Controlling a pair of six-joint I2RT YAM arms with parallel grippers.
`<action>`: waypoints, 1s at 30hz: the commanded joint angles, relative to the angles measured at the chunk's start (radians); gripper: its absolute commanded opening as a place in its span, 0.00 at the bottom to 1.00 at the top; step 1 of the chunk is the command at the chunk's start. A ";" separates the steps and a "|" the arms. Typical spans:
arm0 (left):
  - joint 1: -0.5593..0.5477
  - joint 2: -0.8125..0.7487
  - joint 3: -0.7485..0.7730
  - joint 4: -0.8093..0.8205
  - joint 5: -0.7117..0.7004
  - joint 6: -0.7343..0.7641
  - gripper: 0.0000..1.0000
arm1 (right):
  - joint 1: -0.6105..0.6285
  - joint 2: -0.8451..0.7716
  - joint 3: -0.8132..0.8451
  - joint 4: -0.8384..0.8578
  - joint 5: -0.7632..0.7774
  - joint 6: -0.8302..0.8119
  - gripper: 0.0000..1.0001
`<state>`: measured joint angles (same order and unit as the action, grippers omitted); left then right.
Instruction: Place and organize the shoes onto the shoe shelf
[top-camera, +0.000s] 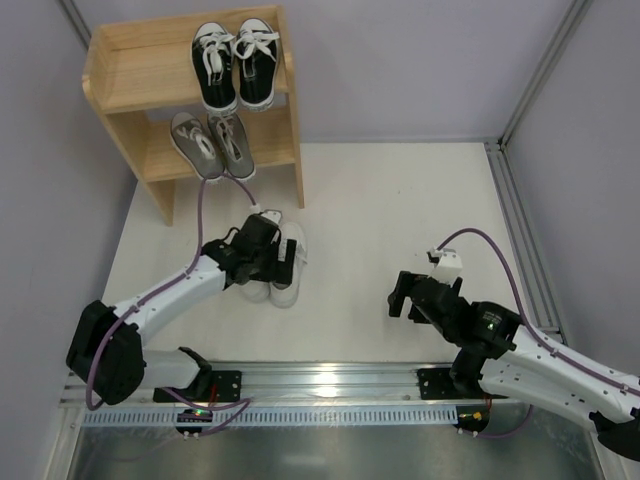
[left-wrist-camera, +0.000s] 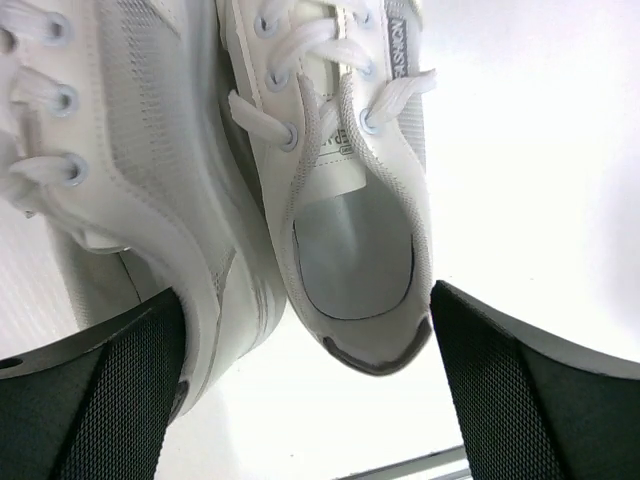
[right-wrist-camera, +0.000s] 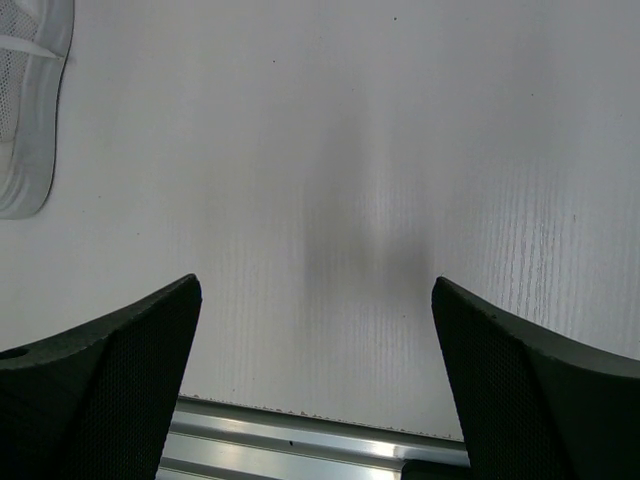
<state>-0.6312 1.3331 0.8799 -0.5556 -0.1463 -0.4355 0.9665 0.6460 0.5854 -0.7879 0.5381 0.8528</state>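
Fingers (left-wrist-camera: 100, 400) of the left gripper (left-wrist-camera: 305, 380) are spread wide and hold nothing. They straddle the heel end of the white pair. One white shoe (left-wrist-camera: 350, 250) has its heel in the gap between the pads. The other white shoe (left-wrist-camera: 150, 180) lies against it, its heel partly behind the left-hand finger. I cannot tell if either pad touches the shoe.

In the overhead view the left gripper (top-camera: 272, 266) sits right over the white pair (top-camera: 288, 285). The pair is on the table (top-camera: 400, 220) just in front of the shoe shelf (top-camera: 130, 70), side by side, heels toward the arm bases, not on any tier.

The black pair (top-camera: 235, 65) is on the top tier, right half, with its white toe caps toward the front. The grey pair (top-camera: 212, 145) is on the lower tier below it, toes sticking out past the front edge.

The right gripper (top-camera: 400, 295) is well apart from the shoes, low over bare table. Its fingers (right-wrist-camera: 110, 380) are wide apart with nothing between them. An edge of a white shoe (right-wrist-camera: 25, 100) shows in the top-left corner of the right wrist view.
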 joint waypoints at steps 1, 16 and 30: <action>0.034 -0.078 -0.006 0.046 0.111 -0.032 0.97 | 0.000 -0.009 0.010 0.009 0.017 0.012 0.97; 0.171 -0.086 -0.141 0.102 0.143 -0.026 0.69 | 0.001 0.030 0.021 0.022 0.010 0.014 0.97; 0.168 -0.023 -0.084 0.042 0.091 0.000 0.27 | 0.001 0.046 0.019 0.041 0.002 0.008 0.97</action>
<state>-0.4656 1.2972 0.7746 -0.4694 -0.0174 -0.4587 0.9665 0.6880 0.5854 -0.7803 0.5358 0.8604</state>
